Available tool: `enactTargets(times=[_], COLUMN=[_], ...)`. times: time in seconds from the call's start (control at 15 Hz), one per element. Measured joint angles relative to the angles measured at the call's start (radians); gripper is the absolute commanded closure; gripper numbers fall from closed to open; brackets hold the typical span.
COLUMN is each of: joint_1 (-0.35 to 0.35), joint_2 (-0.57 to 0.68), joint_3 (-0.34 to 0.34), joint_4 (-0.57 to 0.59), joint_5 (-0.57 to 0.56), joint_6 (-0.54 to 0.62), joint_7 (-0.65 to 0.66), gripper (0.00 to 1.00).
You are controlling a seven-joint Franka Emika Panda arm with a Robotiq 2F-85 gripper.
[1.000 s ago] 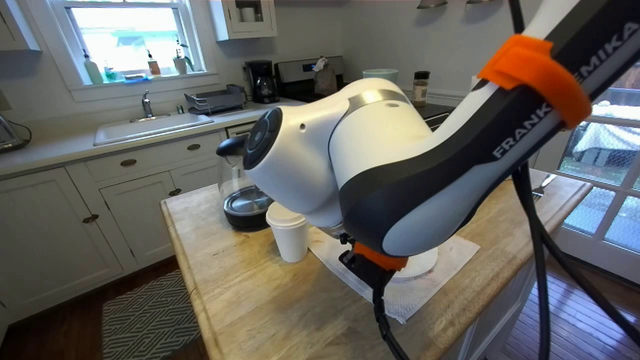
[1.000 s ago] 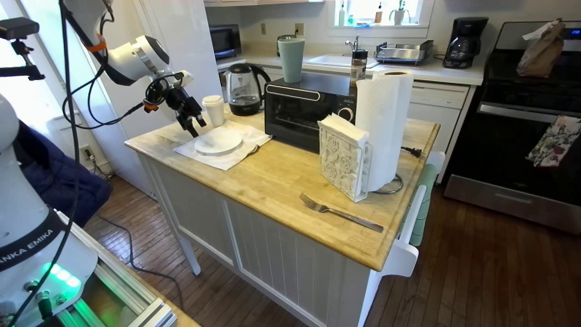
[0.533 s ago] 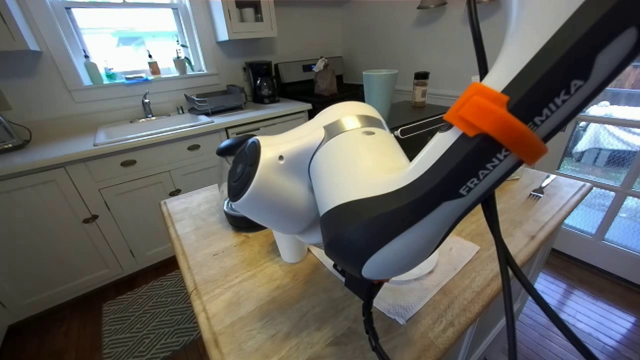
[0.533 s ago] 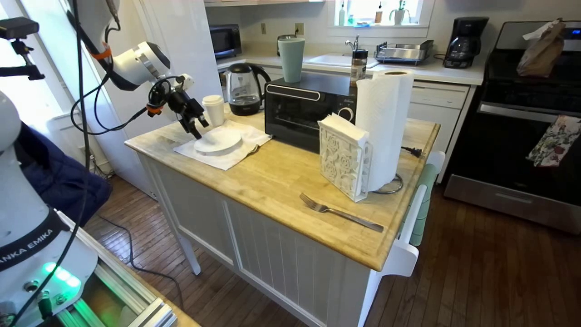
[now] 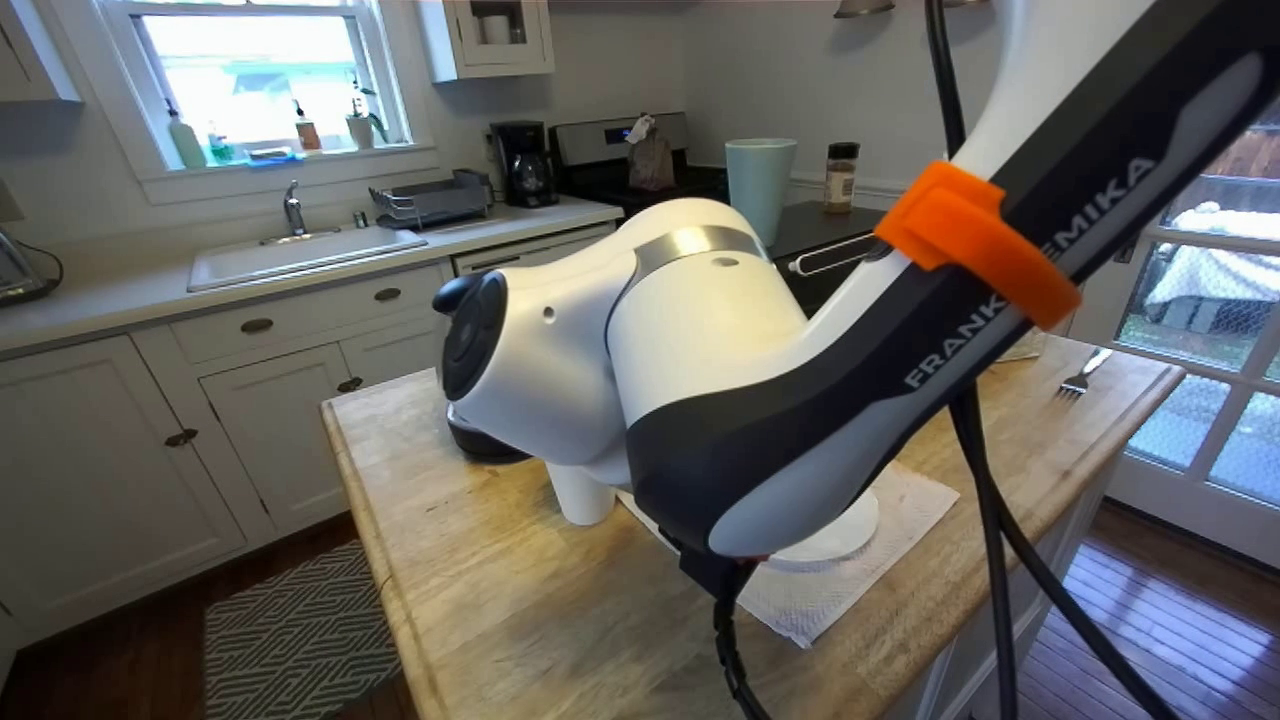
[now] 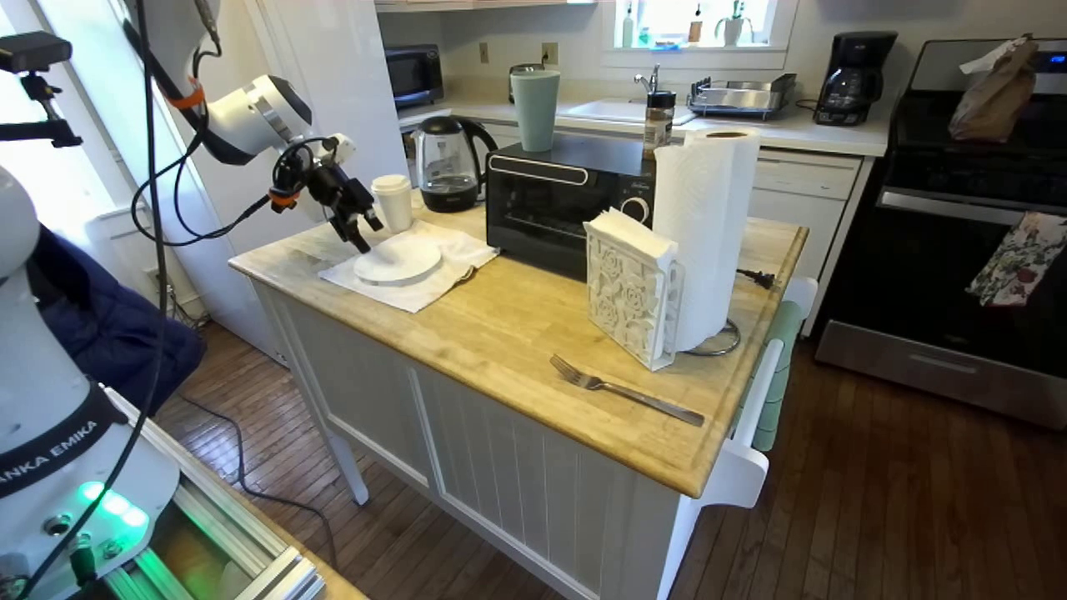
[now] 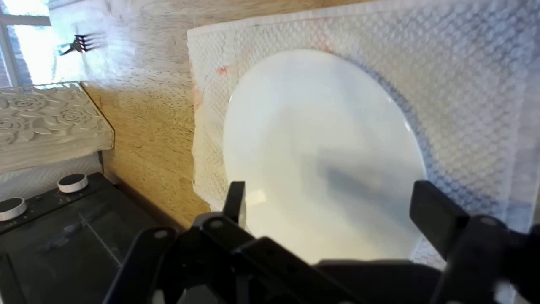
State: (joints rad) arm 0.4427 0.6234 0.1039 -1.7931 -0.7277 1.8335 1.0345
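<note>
Plate [image 7: 316, 118], one, lies on one paper towel [image 7: 464, 76]. Gripper [image 7: 329, 202] stands wide apart, nothing gripped, fingers [image 7: 436, 217] near opposite sides of the plate in the wrist view; contact cannot be told. Containers: one lidded white cup [image 6: 395, 202], contents hidden; one glass kettle [image 6: 447, 162]; one holder [image 6: 627, 292] filled with napkins [image 6: 633, 232]. Versus one second ago: arm [image 5: 720, 320] sits lower in an exterior view, baring more of one mint tumbler [image 5: 760, 185]; plate is shifted slightly.
</note>
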Motion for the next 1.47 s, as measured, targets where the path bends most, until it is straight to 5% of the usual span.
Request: enactTargets(times=[1.2,1.27,1.33,1.47], joint_1=[0.002,0.002,0.002,0.002], joint_2=[0.069,0.074,0.079,0.087], joint_3=[0.009,0.009,0.009,0.008], joint_4=[0.053,0.061,0.068,0.079], joint_5=[0.003,0.003,0.003,0.003], joint_6=[-0.023,-0.031,-0.039,-0.048], joint_7=[-0.007,-0.008,-0.010,-0.014], gripper=[0.00,0.05,0.27,0.32])
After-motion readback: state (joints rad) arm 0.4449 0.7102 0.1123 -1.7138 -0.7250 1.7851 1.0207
